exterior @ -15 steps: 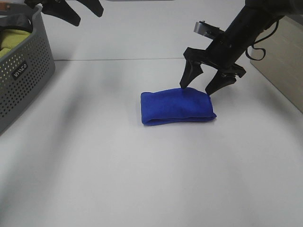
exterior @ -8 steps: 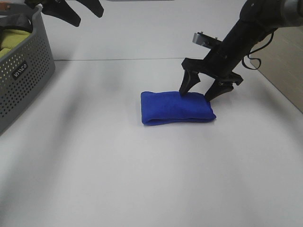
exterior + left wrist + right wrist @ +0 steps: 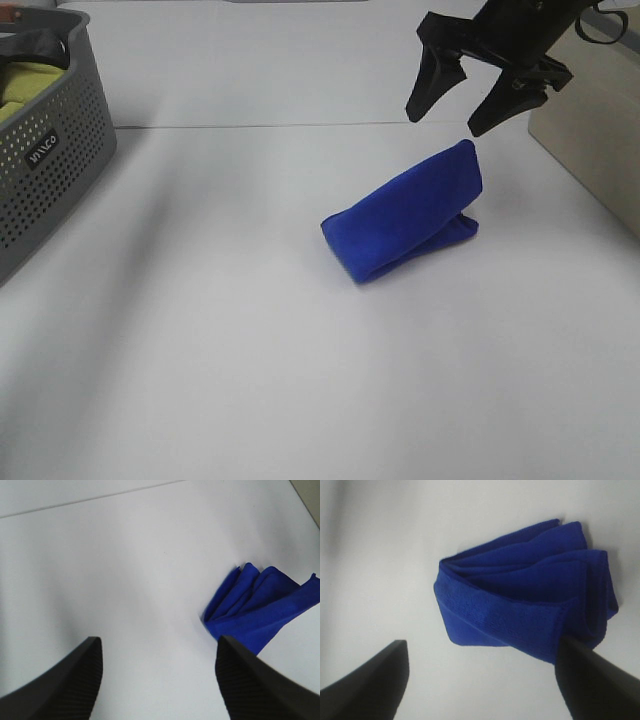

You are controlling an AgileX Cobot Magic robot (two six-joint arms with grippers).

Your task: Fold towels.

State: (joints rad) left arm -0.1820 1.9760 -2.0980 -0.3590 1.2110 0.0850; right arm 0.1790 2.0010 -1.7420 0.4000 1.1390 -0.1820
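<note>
Near the middle of the white table [image 3: 200, 380] lies the blue towel [image 3: 405, 215], folded into a thick bundle whose far end tilts upward, so the layers gape open on the side toward the right arm. Above that raised end hangs the right gripper [image 3: 487, 105], its fingers spread apart and holding nothing, clear of the cloth; the right wrist view looks straight down onto the stacked folds [image 3: 530, 590] between the two dark fingertips. Judging from the loose, propped shape, the bundle is folded but not pressed flat, and it may slump or spring open if left so. The left gripper [image 3: 157, 680] is out of the high view; its own camera shows both fingers wide apart over bare table, with the towel [image 3: 260, 610] well off to one side, and it is still moving. A perforated grey basket [image 3: 50, 160] with a yellow-green cloth [image 3: 25, 85] inside stands at the far left edge, well apart from the towel. A beige box [image 3: 590, 140] sits near the right arm, close enough to crowd any sideways swing there.
</note>
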